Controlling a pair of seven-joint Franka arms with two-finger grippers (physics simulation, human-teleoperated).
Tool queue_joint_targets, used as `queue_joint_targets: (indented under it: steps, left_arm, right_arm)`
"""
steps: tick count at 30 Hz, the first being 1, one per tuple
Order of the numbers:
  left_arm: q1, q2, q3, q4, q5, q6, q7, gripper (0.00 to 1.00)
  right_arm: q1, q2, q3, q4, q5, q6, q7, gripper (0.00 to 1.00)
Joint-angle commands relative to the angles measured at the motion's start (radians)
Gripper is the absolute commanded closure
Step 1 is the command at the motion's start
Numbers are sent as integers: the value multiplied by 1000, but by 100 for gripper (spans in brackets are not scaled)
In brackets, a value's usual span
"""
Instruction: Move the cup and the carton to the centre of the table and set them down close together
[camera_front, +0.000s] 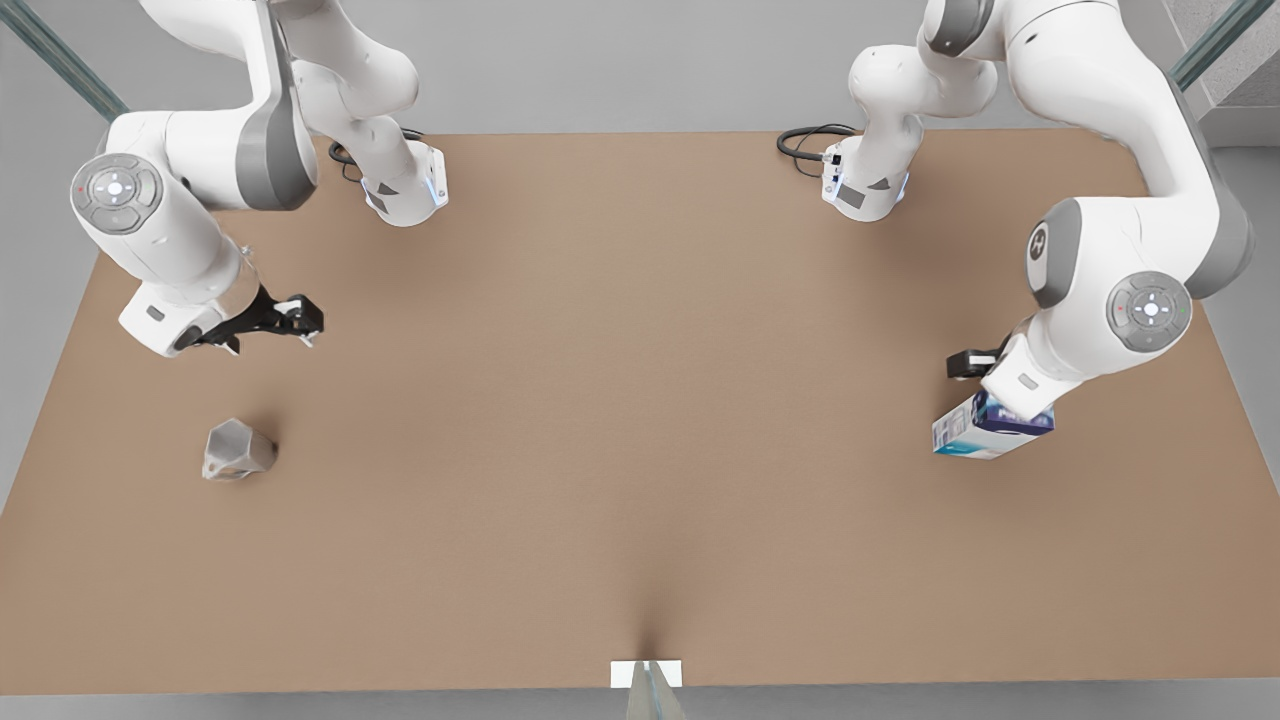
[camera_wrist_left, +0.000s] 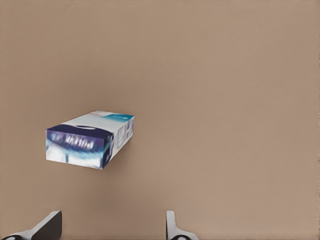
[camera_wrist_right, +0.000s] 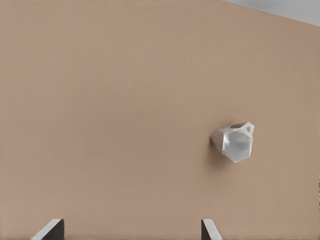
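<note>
Above carton (camera_wrist_left: 90, 138), left end effector (camera_wrist_left: 112, 227) agape

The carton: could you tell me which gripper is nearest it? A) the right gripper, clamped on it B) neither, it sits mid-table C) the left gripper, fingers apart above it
C: the left gripper, fingers apart, looks down on the carton; the right gripper faces the cup.

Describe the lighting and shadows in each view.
Front view: even, soft light; faint shadows beside the cup and under the carton, no glare on the table. Left wrist view: the carton casts a soft shadow, its print smeared. Right wrist view: a faint shadow hugs the cup.
</note>
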Motion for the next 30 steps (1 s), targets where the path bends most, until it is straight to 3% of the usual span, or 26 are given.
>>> queue_joint_targets:
  steps: [1, 2, 6, 12, 30]
  left_arm:
    - [-4, 0, 1, 0, -2, -1, -2, 0]
    - [-2, 0, 1, 0, 0, -1, -2, 0]
    - [-4, 11, 1, 5, 3, 6, 7, 0]
    - [-2, 13, -1, 5, 6, -1, 6, 0]
    - [0, 51, 4, 25, 9, 9, 4, 0]
  right_arm:
    - [-66, 0, 0, 0, 0, 0, 0, 0]
    - [-68, 4, 0, -2, 0, 0, 0, 0]
    - [-206, 262, -2, 3, -2, 44, -3, 0]
    - [-458, 426, 50, 0, 17, 189, -18, 0]
    - [-502, 603, 55, 89, -8, 278, -215, 0]
